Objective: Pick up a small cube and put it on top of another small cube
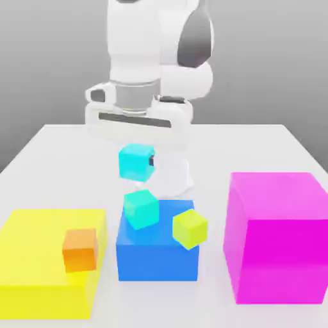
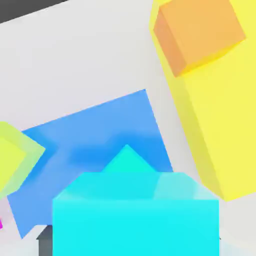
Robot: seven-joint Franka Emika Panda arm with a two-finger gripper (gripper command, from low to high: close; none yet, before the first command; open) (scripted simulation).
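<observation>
My jaws (image 2: 130,245) are clenching the bright cyan cube (image 1: 136,162), gripping it by opposite sides, and I am holding it in the air above the blue block (image 1: 158,259). In the hand view the dark tips are showing at both flanks of the cube.

Directly outward from the grip, the teal cube (image 1: 141,209) is sitting on the blue block. In the exterior view my load is appearing above it, with a gap between the two; in the hand view one corner of the teal cube is poking out from behind the cyan one. The teal cube is lying turned relative to the block's edges.

Beside it, the lime-yellow cube (image 1: 190,229) is resting on the same block, toward the exterior view's right. Farther out, the orange cube (image 1: 80,250) is standing on the yellow block (image 1: 48,240), at the exterior view's left, and the magenta block (image 1: 278,253) is occupying the exterior view's right of the tabletop (image 1: 211,144).

Progress: the pick is standing complete. Centring over the teal cube, lowering, releasing and backing off are remaining. I am judging alignment to be the delicate part: an off-centre set-down could be tipping the cyan cube or nudging its support.
</observation>
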